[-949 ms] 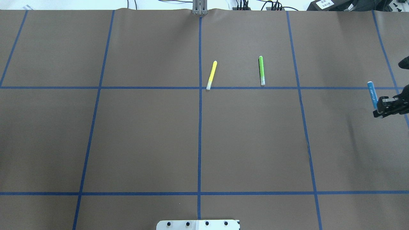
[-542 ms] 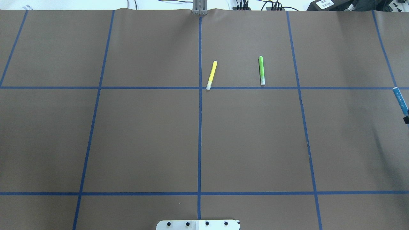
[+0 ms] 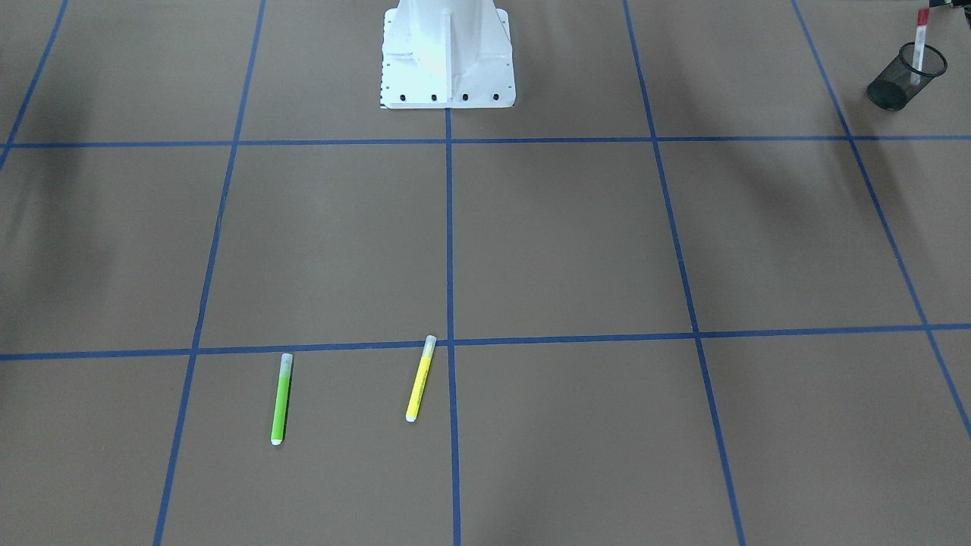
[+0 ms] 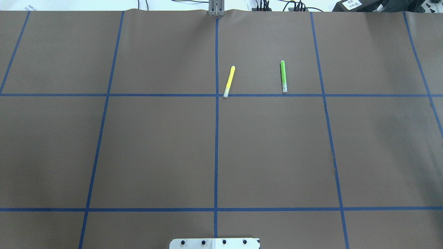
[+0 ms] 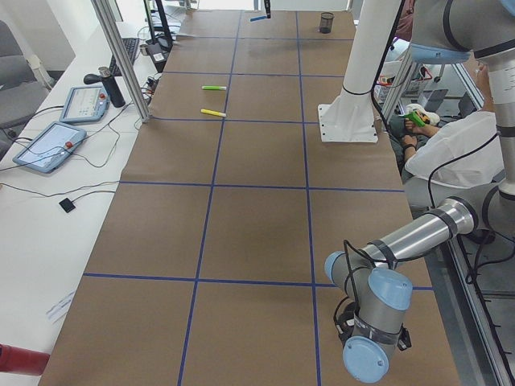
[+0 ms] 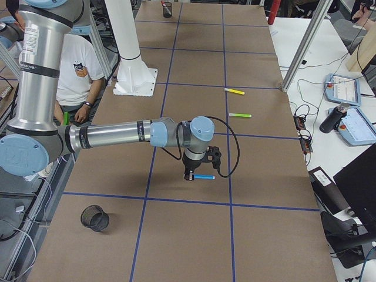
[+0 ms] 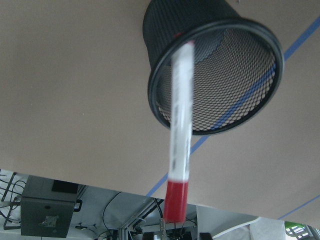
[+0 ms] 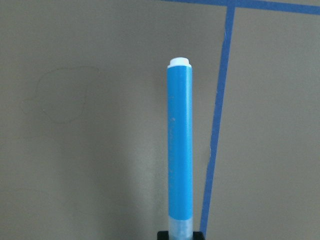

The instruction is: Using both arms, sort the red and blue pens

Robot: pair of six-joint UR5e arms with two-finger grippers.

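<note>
The red pen, white barrel with a red end, hangs tip-down into a black mesh cup and looks blurred. My left gripper shows only as two dark fingertips, spread wider than the pen, below its red end, so it looks open. From the front the red pen leans in that mesh cup at the table's corner. My right gripper is shut on the blue pen, holding the blue pen level above the brown table. Neither gripper appears in the overhead view.
A yellow marker and a green marker lie near the table's far middle. A second mesh cup stands near the right arm's end. The white robot base stands mid-table edge. A seated person is beside it.
In the overhead view my right gripper carried the blue pen rightward and left the frame's right edge. The yellow and green markers have not moved.
</note>
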